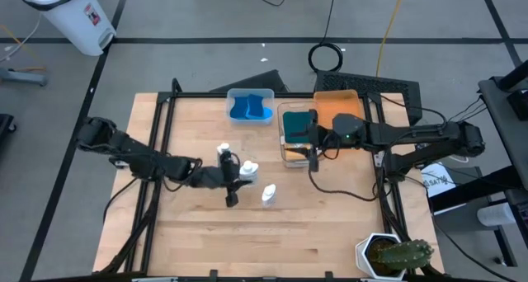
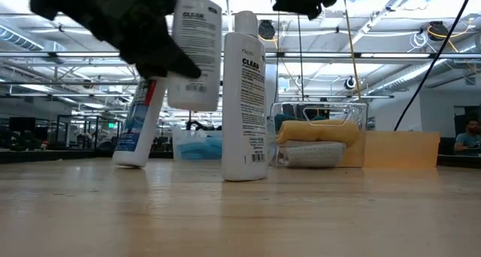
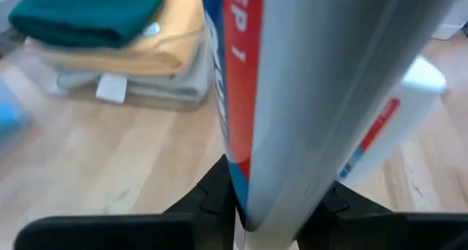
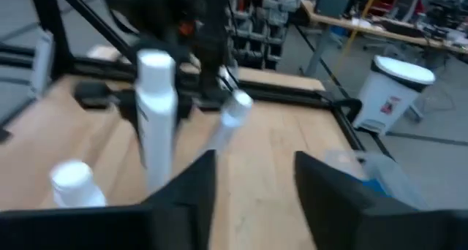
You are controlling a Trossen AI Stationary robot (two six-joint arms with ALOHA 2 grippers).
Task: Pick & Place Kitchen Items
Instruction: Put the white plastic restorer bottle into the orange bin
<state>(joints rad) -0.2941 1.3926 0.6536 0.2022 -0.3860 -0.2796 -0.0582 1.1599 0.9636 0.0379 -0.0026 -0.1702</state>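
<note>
Left gripper [image 1: 229, 181]: positioned mid-table; its fingers are closed on a white bottle [image 2: 194, 50], which is seen lifted clear of the wood in the low view.
Held bottle close up: a red stripe and blue print are shown on the bottle between the 2 dark fingers [image 3: 212, 199] in the left wrist view.
Other bottles: 1 white bottle [image 2: 246, 99] is stood upright on the table; another [image 2: 139, 122] is leaned at a tilt beyond the left gripper.
Right gripper [image 1: 312, 157]: held above the clear bin [image 1: 283, 154]; its fingers [image 4: 186, 188] are parted and nothing is seen between them.
Folded cloths: a dark green cloth [image 3: 88, 14] is stacked on a mustard-yellow cloth [image 3: 146, 52], with grey cloth [image 3: 175, 85] beneath, apparently inside the clear bin.
Blue cloth pieces [image 1: 250, 109]: gathered in a second bin at the table's far edge.
</note>
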